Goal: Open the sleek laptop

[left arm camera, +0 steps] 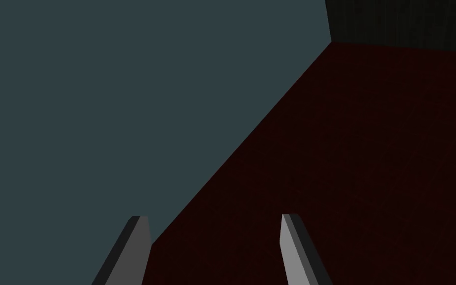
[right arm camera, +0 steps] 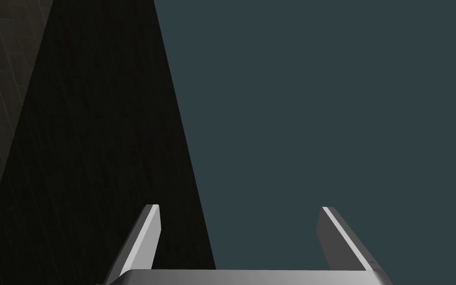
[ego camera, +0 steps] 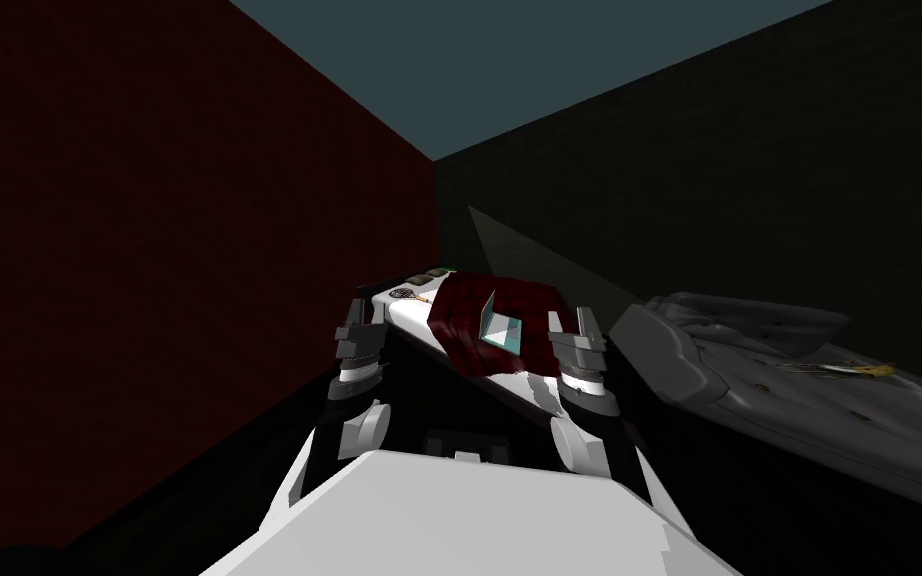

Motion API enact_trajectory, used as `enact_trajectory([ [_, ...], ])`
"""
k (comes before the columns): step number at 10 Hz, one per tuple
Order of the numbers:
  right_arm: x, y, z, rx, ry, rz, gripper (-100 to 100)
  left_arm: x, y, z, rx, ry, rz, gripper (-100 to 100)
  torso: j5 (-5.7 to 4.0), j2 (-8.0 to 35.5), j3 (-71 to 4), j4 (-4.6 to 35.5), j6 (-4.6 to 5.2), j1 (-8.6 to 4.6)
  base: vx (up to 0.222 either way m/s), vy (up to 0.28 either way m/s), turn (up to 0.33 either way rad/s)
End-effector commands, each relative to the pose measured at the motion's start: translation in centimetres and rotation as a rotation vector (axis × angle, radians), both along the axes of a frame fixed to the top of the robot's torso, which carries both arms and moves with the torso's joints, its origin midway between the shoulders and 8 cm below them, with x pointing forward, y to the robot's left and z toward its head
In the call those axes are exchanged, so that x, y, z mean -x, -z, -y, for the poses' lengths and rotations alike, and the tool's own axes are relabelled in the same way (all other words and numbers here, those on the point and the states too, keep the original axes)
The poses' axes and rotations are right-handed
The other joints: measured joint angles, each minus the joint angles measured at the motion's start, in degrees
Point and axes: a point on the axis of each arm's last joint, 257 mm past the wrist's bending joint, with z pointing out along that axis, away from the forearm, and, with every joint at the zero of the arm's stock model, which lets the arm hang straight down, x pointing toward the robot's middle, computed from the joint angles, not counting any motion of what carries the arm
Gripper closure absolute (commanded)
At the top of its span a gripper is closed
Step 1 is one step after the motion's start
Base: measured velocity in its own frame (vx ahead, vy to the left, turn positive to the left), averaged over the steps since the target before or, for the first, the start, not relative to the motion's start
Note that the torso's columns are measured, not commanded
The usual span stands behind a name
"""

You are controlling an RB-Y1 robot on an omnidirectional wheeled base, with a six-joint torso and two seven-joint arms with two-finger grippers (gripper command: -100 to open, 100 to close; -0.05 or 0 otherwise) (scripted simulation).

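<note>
Both arms are raised side by side just above the chest. Left claw (ego camera: 364, 312) has its two fingers (left arm camera: 138, 247) spread wide apart with nothing between them; right claw (ego camera: 570, 322) is likewise wide open and holds nothing, its fingers (right arm camera: 145, 237) parted around bare air. Between and just beyond the two claws lies a white tabletop (ego camera: 411, 318) partly covered by a dark red cloth (ego camera: 464, 305). On that cloth sits the laptop (ego camera: 500, 327), teal-lit, its lid tilted up off the base, nearer the right claw, touching neither. Some small items (ego camera: 411, 288), too small to tell, lie at the tabletop's far end. A grey couch (ego camera: 739, 355) stands to the right.
</note>
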Motion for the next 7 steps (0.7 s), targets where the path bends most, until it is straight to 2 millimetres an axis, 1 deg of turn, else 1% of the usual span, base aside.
enact_trajectory([
  [1, 0.0, 0.0, 0.0, 0.0, 0.0, 0.0, 0, 0.0, 0.0, 0.0, 0.0, 0.0, 0.0, 0, 0.0, 4.2, -8.5, 4.2, 0.0, 0.0, 0.0, 0.0, 0.0],
  [3, 0.0, 0.0, 0.0, 0.0, 0.0, 0.0, 0, 0.0, 0.0, 0.0, 0.0, 0.0, 0.0, 0, 0.0, 12.7, -25.4, 12.7, 0.0, 0.0, 0.0, 0.0, 0.0],
  [4, -0.3, 0.7, -0.3, 0.064, 0.005, -0.026, -100, 0.0, 0.0, 0.0, 0.0, 0.0, 0.0, 0, 0.0, 16.9, -33.8, 16.9, 0.0, 0.0, 0.027, 0.03, -0.012],
  [5, -0.6, 1.1, -0.4, 0.098, 0.012, -0.041, -100, 0.0, 0.0, 0.0, 0.0, 0.0, 0.0, 0, 0.02, 18.8, -37.8, 18.8, 0.0, 0.08, 0.04, 0.062, -0.017],
  [7, -1.1, 2.1, -0.4, 0.178, 0.038, -0.077, -100, 0.0, 0.0, 0.0, 0.0, 0.0, -0.001, 0, 0.05, 19.4, -39.2, 19.5, 0.0, 0.15, 0.055, 0.087, -0.016],
])
